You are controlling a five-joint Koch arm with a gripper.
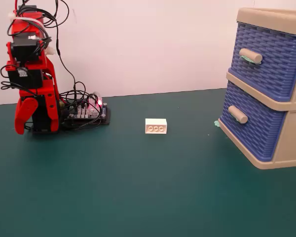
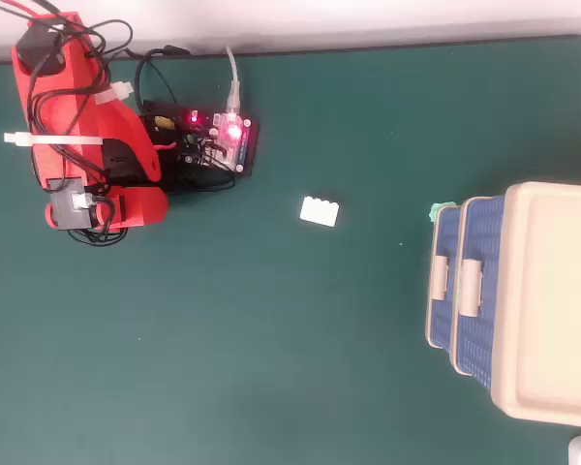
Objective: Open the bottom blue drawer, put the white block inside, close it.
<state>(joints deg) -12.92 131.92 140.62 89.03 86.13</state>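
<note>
The red Koch arm sits folded at the left of the fixed view, its gripper (image 1: 27, 116) pointing down beside the base; the jaws are part open. The bottom blue drawer (image 1: 254, 126) sits shut in the beige cabinet (image 1: 286, 143) far to the right, its peg handle (image 1: 238, 114) facing the arm. Between them, well apart from both, the white block (image 1: 156, 126) lies on the dark green mat (image 1: 138, 197), long axis roughly along the line from arm to cabinet. A lit circuit board (image 2: 218, 140) sits beside the base; behind, a plain white wall.
</note>
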